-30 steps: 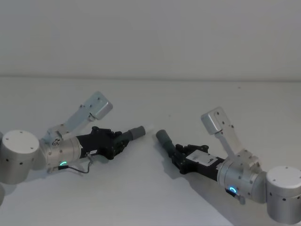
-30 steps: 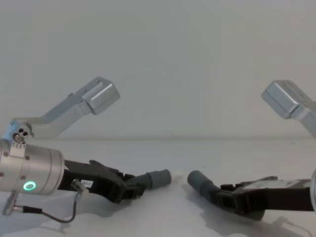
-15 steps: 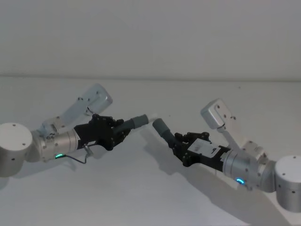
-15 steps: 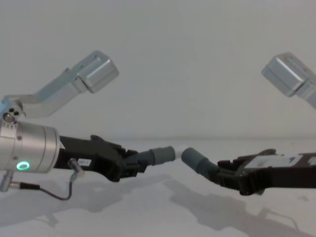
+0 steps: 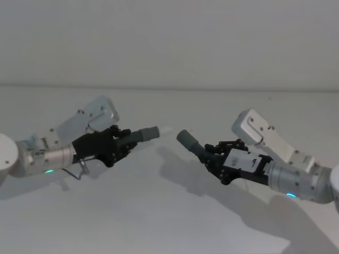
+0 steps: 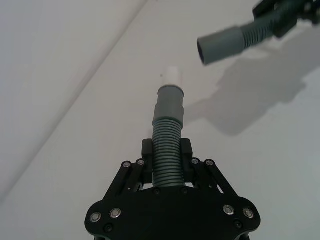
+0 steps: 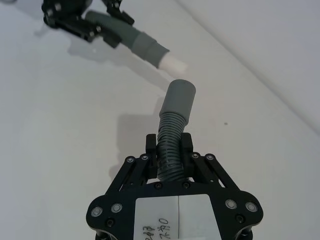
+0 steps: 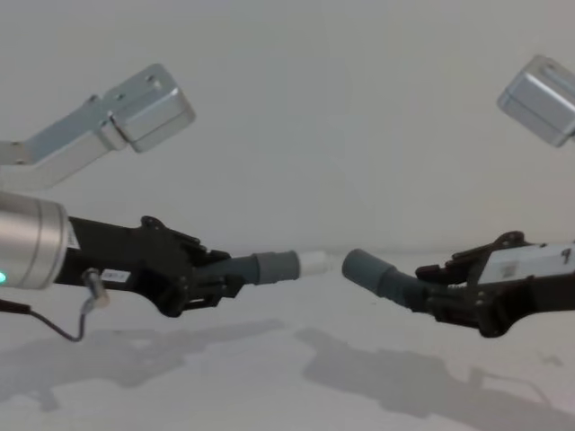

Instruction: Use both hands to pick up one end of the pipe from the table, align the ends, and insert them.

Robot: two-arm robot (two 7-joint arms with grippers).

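Hose pieces hang above the white table (image 5: 159, 211), both ribbed and dark grey. The left gripper (image 8: 202, 285) is clamped on the ribs of one hose (image 8: 256, 268), whose smooth cuff ends in a white tip (image 8: 313, 263). The right gripper (image 8: 446, 292) is clamped on the other hose (image 8: 382, 275), with its plain hollow cuff (image 6: 220, 44). The ends face each other, near but apart.

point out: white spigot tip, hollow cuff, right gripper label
white spigot tip (image 7: 172, 62), right wrist view, mid-tip.
hollow cuff (image 6: 222, 44), left wrist view, cuff's side wall.
right gripper label (image 7: 177, 216), right wrist view, label's centre.
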